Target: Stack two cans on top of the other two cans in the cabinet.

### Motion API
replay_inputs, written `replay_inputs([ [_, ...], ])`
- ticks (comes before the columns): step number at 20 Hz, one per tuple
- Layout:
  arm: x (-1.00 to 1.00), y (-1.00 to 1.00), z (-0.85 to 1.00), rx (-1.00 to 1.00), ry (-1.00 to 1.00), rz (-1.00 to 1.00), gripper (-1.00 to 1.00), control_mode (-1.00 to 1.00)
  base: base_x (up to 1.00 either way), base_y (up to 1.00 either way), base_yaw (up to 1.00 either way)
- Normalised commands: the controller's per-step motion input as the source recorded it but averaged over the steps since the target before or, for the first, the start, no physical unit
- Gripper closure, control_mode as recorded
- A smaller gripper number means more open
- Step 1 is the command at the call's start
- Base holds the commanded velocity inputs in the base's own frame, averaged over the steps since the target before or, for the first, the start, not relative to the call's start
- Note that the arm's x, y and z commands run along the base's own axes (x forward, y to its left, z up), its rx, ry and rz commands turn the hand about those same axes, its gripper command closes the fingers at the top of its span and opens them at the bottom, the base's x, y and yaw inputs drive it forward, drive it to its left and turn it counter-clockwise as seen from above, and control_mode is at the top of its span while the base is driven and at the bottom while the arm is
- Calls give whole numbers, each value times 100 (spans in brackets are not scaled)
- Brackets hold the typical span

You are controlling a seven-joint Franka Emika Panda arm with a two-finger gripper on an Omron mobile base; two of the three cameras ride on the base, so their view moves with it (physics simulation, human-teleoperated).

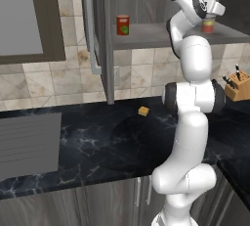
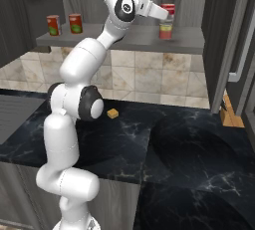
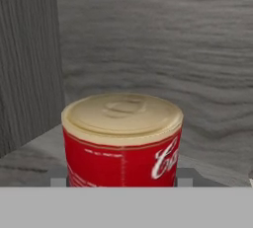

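Where the gripper [image 2: 166, 16] reaches onto the cabinet's shelf board [image 2: 139, 40], it is closed on a red can with a white band [image 3: 122, 140]. That can stands stacked on a can with a yellow band above red, whose lower part shows beneath the hand; the fingertips are cut off at the hand view's bottom. Far along the shelf stand two red cans with green patches [image 2: 75, 24], well apart from the stack. A small orange block [image 1: 143, 111] lies on the dark counter [image 1: 97, 146].

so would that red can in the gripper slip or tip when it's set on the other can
The red can looks rigid with a smooth, glossy wall, so it may slip. Its flat ends suit stacking, but stacked on the narrow can below it could tip if off-centre.
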Motion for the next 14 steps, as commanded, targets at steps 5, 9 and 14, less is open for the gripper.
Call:
replay_inputs([
  [5, 19, 1, -24, 0, 0, 0, 100, -100, 0, 0, 0],
  [9, 18, 4, -27, 0, 0, 0, -100, -100, 0, 0, 0],
  [14, 5, 0, -17, 0, -2, 0, -100, -100, 0, 0, 0],
])
